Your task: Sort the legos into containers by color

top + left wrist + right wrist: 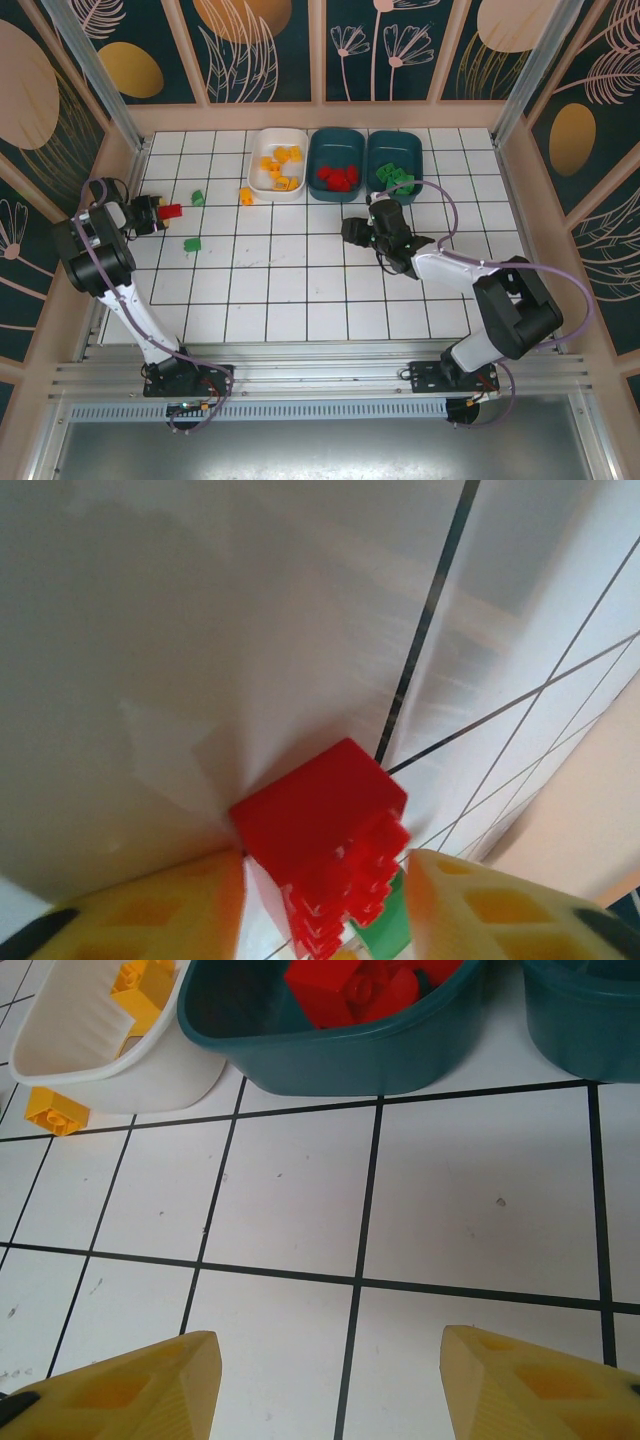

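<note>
- Looking down on a white gridded desk [300, 290], three bins stand side by side in a row along its far edge.
- The white bin [278, 191], leftmost, holds yellow bricks [280, 165].
- The middle bin [337, 196], dark teal, holds red bricks [338, 178].
- The right bin [395, 140], also dark teal, holds green bricks [396, 177].
- A loose yellow brick [246, 195] lies on the desk just beside the white bin's near left corner.
- Two more loose pieces lie well left of the bins: the far green brick [197, 197], near the left claw, and the near green brick [192, 244], closer to the arm bases.
- The left claw [160, 212] sits low at the desk's left edge, pointing toward the bins.
- Its yellow fingers [150, 910] stand on either side of a red brick [320, 825], studs facing the wrist camera.
- Both fingers are very close to that piece, but the wrist view is blurred. I cannot tell whether they pinch it or merely bracket it.
- The right claw [351, 232] hangs over the middle of the desk, just in front of the middle bin.
- Its fingers are spread wide, with bare white tile and black grid lines between them.
</note>
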You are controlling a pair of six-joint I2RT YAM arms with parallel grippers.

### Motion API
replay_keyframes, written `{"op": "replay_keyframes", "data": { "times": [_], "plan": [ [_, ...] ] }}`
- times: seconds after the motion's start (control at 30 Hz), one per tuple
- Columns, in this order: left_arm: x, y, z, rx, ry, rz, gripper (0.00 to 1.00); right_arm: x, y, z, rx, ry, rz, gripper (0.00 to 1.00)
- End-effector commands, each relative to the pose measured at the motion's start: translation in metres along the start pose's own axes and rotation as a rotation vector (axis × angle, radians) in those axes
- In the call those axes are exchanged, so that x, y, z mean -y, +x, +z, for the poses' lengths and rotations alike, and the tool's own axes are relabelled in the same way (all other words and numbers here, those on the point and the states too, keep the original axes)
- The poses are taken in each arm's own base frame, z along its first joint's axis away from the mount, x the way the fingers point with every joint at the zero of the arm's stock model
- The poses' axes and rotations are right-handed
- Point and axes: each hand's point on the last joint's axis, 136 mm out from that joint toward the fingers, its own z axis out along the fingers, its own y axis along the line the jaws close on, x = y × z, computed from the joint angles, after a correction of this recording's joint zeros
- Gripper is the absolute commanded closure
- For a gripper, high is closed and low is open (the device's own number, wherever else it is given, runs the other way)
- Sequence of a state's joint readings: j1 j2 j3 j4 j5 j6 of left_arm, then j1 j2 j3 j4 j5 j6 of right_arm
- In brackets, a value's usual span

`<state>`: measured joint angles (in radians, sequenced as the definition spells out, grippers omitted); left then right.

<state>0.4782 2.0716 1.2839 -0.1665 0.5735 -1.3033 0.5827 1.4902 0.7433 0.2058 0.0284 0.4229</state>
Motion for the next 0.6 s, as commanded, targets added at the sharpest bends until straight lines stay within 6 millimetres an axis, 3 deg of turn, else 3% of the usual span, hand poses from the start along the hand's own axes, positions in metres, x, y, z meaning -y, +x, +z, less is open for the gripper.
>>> {"op": "replay_keyframes", "data": {
  "times": [0.0,0.27,0.43,0.57],
  "plan": [
    [-0.021,-0.004,0.023,0.004,-0.06,0.039,0.6,-0.006,-0.024,-0.015,0.061,-0.014,-0.018,0.4],
    [-0.022,0.003,0.019,0.01,-0.082,0.078,0.71,-0.004,-0.036,-0.03,0.102,-0.015,-0.017,0.4],
    [-0.018,0.02,0.011,0.005,-0.086,0.124,0.71,-0.005,-0.039,-0.036,0.117,-0.019,-0.017,0.4],
    [-0.032,0.044,0.008,-0.011,-0.112,0.172,0.71,-0.007,-0.042,-0.041,0.132,-0.033,-0.015,0.4]
  ]
}}
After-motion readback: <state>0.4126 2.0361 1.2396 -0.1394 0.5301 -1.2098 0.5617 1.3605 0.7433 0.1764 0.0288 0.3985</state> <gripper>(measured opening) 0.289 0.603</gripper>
